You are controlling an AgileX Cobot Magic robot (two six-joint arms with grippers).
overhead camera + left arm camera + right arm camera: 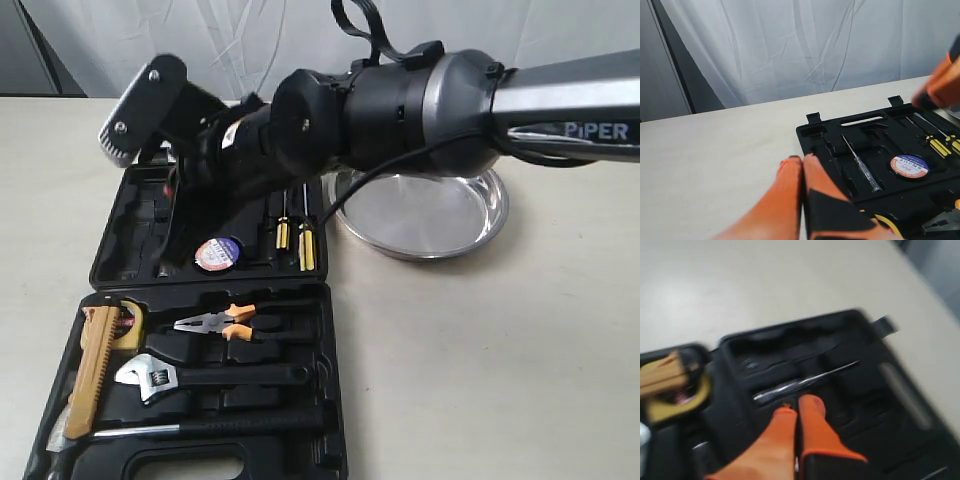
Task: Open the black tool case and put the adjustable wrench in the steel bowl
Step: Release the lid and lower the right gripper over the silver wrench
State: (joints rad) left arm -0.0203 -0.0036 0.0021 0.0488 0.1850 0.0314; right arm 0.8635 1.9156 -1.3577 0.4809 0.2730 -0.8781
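Hanging over the far half of the large black moulded plastic tool case (pixel 336 380), which lay open on the pale tabletop (pixel 500 380), the right pincer (pixel 797 407) was closed and empty. The small silver-headed, black-handled adjustable wrench (pixel 150 378) sat in the case's near half. The shallow round steel bowl (pixel 430 215) stood just beside the case. The left pincer (pixel 801 161) was likewise closed on nothing.

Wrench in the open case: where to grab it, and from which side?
Grip the adjustable wrench mid-handle, coming straight down and closing across the handle's width. It lies flat in the black tool case. The handle is straight and narrow, and the pliers and hammer flank it, so side approaches look blocked.
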